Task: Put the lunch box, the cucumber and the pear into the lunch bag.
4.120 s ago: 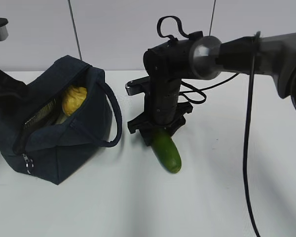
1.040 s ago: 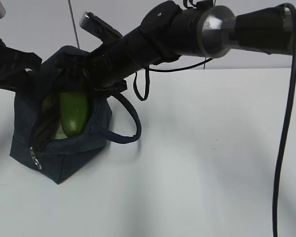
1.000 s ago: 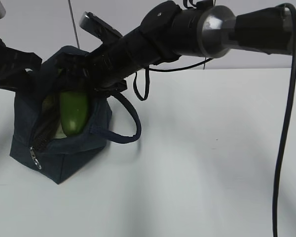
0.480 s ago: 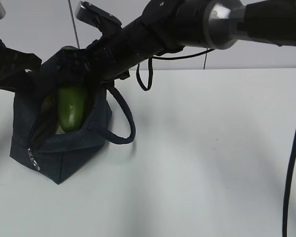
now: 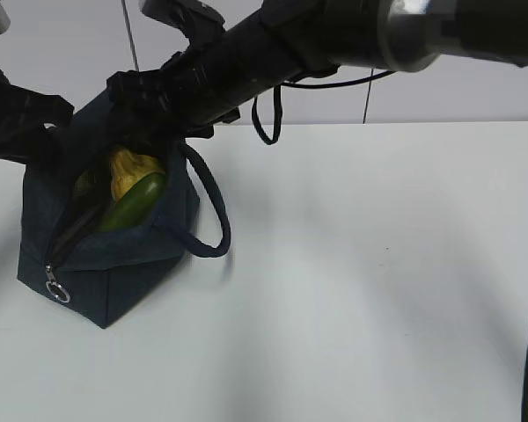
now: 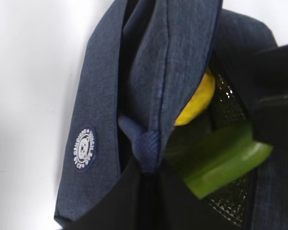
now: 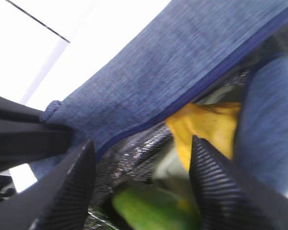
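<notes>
Cucumber (image 5: 130, 204), smooth and dark green, is lying slanted inside the open mouth of the dark navy fabric lunch bag (image 5: 114, 268), its upper end leaning against the squat yellow-orange pear (image 5: 126, 169) that is sitting deeper in. A pale patch showing beneath them in the right wrist view is possibly the sage-green lid of the lunch box, but it is too blurred to be sure.

Right gripper (image 7: 141, 177) is hovering just above the opening with its ribbed black fingers (image 7: 216, 187) spread wide and nothing between them; the cucumber is showing below the gap, free of the pads. Left gripper (image 6: 146, 175) is pinched tight on a fold of the bag's fabric at the rim, holding the mouth apart.

The step in hand looks like the release and withdrawal after dropping the cucumber in. To do it well, the right arm should be lifting straight up and away from the mouth, keeping its open fingers clear of the padded loop handle (image 5: 207, 211) that is hanging just beside them, so the bag is not dragged or tipped. The left hold should be kept steady until the right arm is well clear. The cucumber's top is sitting near the rim, so it may need settling deeper before any zipping.
</notes>
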Tool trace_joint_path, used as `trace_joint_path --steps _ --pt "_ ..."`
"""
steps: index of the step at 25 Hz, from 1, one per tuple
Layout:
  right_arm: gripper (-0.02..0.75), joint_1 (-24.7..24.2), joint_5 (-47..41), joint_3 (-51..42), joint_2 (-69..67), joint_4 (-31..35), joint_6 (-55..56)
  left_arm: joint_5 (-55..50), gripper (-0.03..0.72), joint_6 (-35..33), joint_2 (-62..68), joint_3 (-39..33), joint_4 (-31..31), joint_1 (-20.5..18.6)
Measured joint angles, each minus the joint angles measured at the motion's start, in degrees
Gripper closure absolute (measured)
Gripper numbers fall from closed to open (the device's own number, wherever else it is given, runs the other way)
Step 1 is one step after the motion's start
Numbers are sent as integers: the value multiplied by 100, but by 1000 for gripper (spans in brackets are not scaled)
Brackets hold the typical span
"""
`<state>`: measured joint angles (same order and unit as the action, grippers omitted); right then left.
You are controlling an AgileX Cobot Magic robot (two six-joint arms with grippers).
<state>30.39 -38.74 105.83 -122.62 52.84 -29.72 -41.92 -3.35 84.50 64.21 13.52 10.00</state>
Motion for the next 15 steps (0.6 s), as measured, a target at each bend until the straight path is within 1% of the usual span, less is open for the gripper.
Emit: trace_joint_path --steps 4,7,10,12,15 --pt "253 -57 -76 0 224 -727 214 0 685 0 0 0 0 0" --pt "271 -61 -356 3 363 -1206 323 0 685 0 0 0 0 0" --pt "327 -61 -704 3 457 -1638 496 0 685 0 0 0 0 0" --pt "381 -61 -935 3 482 -2024 745 0 685 0 0 0 0 0" --pt "422 -61 -1138 3 490 -2452 1043 0 685 0 0 0 0 0"
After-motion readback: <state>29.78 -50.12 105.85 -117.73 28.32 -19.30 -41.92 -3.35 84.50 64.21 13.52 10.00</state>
